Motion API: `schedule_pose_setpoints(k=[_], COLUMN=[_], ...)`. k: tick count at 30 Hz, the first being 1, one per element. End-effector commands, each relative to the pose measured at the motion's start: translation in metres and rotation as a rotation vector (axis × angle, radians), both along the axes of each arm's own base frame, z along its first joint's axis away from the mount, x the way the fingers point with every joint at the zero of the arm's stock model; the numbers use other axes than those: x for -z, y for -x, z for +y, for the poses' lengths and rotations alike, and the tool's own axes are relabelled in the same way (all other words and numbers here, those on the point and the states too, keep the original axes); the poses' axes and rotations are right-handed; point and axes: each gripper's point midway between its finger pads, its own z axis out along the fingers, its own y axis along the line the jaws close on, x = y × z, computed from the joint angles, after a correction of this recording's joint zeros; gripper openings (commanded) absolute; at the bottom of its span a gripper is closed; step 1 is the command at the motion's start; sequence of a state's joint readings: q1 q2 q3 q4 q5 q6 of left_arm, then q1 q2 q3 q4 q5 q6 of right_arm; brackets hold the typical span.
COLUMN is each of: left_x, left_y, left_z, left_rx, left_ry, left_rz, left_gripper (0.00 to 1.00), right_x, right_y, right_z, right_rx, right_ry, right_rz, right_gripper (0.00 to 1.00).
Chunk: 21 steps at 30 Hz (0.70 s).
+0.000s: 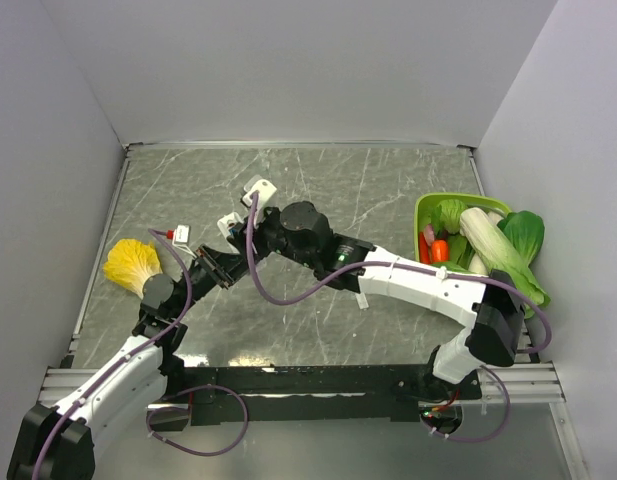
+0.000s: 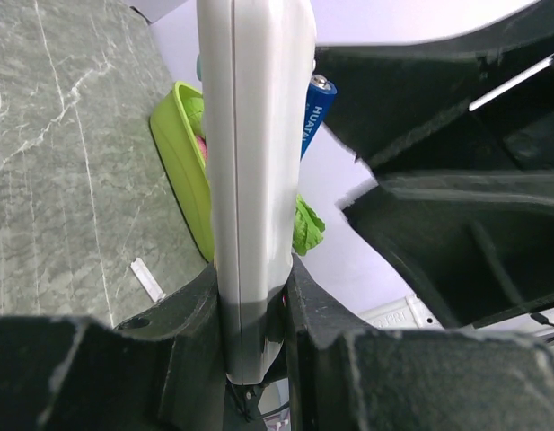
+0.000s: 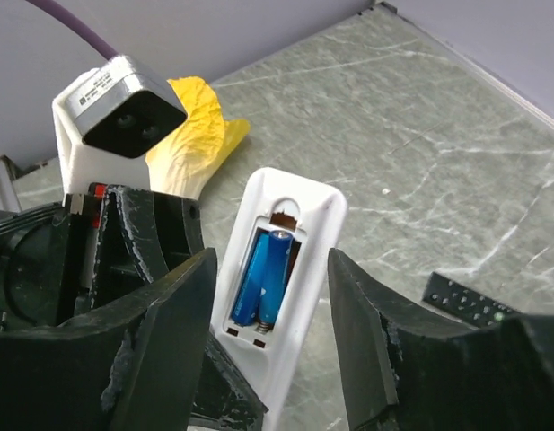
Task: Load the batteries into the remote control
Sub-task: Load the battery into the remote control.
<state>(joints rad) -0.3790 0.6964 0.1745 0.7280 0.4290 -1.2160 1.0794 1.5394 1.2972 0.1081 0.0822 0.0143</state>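
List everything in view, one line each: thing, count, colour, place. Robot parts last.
remote control: one, white, held on edge in the left gripper, battery bay open
batteries: two, blue, in the remote control's open bay
black remote: one, black, lying on the table beyond the right gripper
basket: one, lime green, right side of the table
vegetables: several, green, white, orange and red, in and over the basket
leafy vegetable: one, yellow, left side of the table
small strip: one, white, flat on the table
table: one, grey marbled
left gripper: one, black, shut on the remote control
right gripper: one, black, open, fingers either side of the remote control
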Motion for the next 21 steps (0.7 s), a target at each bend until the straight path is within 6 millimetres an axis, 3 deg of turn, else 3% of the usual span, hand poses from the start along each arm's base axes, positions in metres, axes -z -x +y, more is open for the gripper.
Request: schedule_pose_setpoints(k=[1, 3, 4, 5, 7, 11, 14, 17, 21], left_x=[-0.032, -0.031, -0.031, -0.031, -0.032, -0.033, -0.033, -0.035, -0.038], left_y=[0.003, 0.003, 0.004, 0.004, 0.004, 0.006, 0.008, 0.008, 0.010], left_z=[0.000, 0.000, -0.001, -0.002, -0.004, -0.008, -0.012, -0.014, -0.018], left_rx=[0.007, 0.011, 0.019, 0.023, 0.032, 0.067, 0.097, 0.113, 0.143], left_ry=[0.028, 0.023, 0.022, 0.017, 0.008, -0.007, -0.011, -0.016, -0.039], left_rz=[-0.103, -0.102, -0.104, -0.106, -0.110, -0.126, -0.134, -0.141, -0.154], left_gripper=[0.02, 0.02, 0.02, 0.02, 0.02, 0.02, 0.02, 0.02, 0.02], right_x=[-0.077, -0.087, -0.085, -0.087, -0.090, -0.080, -0.074, -0.068, -0.056], right_y=[0.010, 0.016, 0.024, 0.025, 0.027, 0.032, 0.048, 0.041, 0.035], right_z=[-0.015, -0.017, -0.020, -0.022, -0.029, -0.040, -0.044, -0.052, -0.053], right_rx=[-0.096, -0.154, -0.206, -0.225, -0.251, -0.376, -0.541, -0.552, -0.601], right_ry=[-0.065, -0.060, -0.023, -0.016, 0.011, 0.060, 0.037, 0.034, 0.096], right_rz=[-0.119, -0.149, -0.157, -0.175, -0.229, -0.317, -0.382, -0.434, -0.485], right_gripper=[0.68, 0.70, 0.80, 0.83, 0.84, 0.85, 0.85, 0.83, 0.72])
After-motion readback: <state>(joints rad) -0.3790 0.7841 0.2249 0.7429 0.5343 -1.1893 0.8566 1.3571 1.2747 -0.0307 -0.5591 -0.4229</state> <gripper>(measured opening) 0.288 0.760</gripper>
